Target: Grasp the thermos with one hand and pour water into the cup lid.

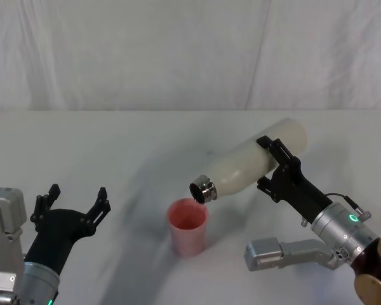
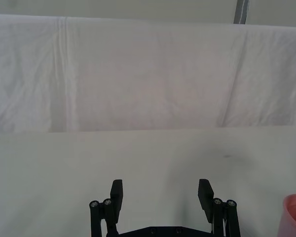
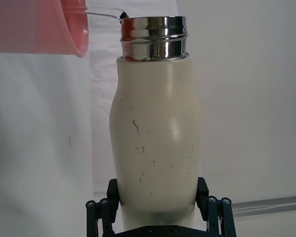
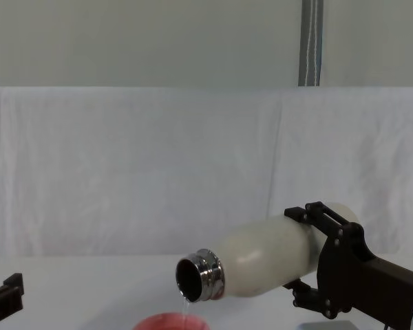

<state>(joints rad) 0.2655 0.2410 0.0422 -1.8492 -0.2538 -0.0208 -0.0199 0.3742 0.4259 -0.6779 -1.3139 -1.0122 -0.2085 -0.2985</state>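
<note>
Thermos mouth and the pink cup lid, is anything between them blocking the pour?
Nothing visible. The thermos, clamped in the right gripper, tilts its mouth just above the cup lid; water falls straight in. The left gripper sits open, apart.

The cream thermos [image 1: 254, 162] sits tipped between the right gripper's [image 1: 272, 166] jaws — steel neck lowest, thin water [image 4: 184, 308] falling into the pink cup lid [image 1: 188, 225] below.

Both grippers, left gripper [image 1: 76, 198] and right gripper [image 1: 274, 166], are black with thin fingers, on shiny silver wrists with small green lights.
</note>
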